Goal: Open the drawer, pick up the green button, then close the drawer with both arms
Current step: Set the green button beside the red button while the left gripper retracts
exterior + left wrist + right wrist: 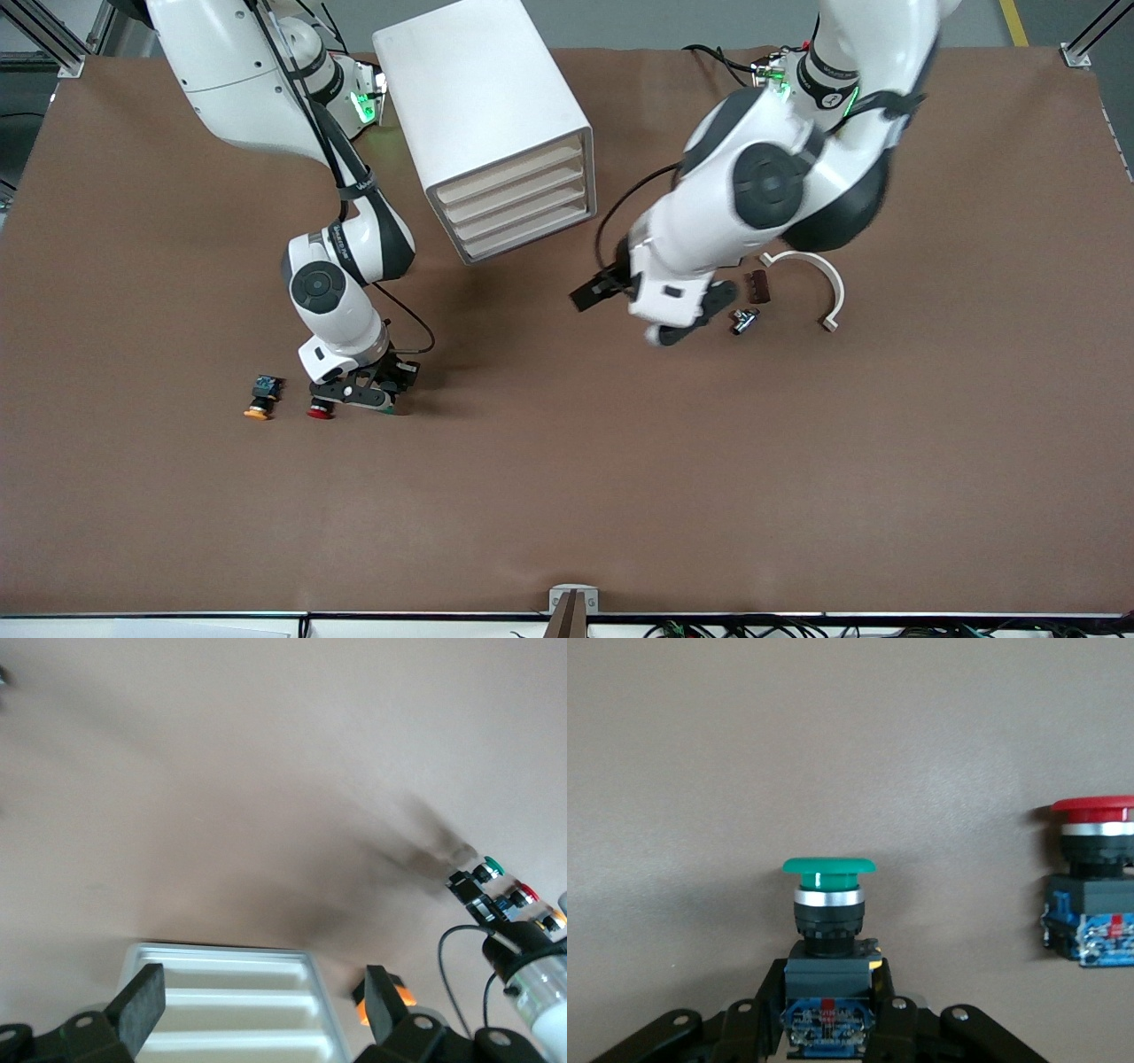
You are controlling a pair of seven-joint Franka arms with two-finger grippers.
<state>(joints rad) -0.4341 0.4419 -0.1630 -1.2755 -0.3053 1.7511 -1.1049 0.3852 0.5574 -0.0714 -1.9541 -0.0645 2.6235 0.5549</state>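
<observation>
My right gripper (359, 390) is down at the table, shut on the blue and black body of the green-capped button (829, 870). In the front view only a sliver of the button (388, 408) shows under the fingers. It also shows far off in the left wrist view (490, 870). The white cabinet (483, 106) has all four drawers (523, 208) pushed in. My left gripper (592, 292) is open and empty above the table in front of the drawers. In the left wrist view the drawer fronts (230, 1001) show between its fingers (142, 1005).
A red-capped button (319, 409) lies right beside the green one, and an orange-capped button (260, 399) lies past it toward the right arm's end. A white curved piece (811, 279), a brown block (759, 286) and a small metal part (744, 319) lie under the left arm.
</observation>
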